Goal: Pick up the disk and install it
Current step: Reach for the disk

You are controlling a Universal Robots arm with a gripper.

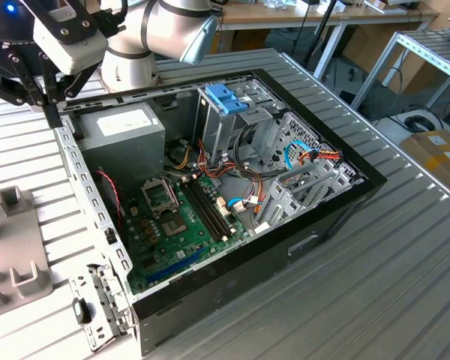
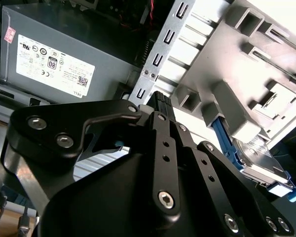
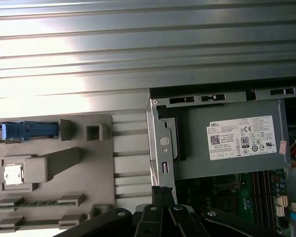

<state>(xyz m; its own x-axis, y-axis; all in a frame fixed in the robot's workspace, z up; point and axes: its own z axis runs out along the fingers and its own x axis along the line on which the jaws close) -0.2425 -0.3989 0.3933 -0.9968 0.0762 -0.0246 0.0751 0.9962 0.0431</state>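
The end effector (image 2: 160,98), its fingers together and empty, hangs at the computer case's (image 1: 232,277) rim, just beside the power supply (image 3: 227,158) with its white printed label (image 3: 242,137). The blue-railed disk (image 2: 259,157) rests in the grey fixture (image 3: 96,163) on the table (image 3: 138,49), well apart from the end effector.

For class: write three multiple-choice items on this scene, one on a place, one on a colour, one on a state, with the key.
1. Where is the disk? A in the grey holder beside the computer case; B inside the case; C on the floor.
2. The disk's carrier rail is: A red; B blue; C yellow.
3. The case is: A panelled shut; B open, motherboard showing; C upside down.
Key: 1 A, the second wrist view shows it in the holder; 2 B, the rail shows blue; 3 B, the exterior view shows the motherboard.
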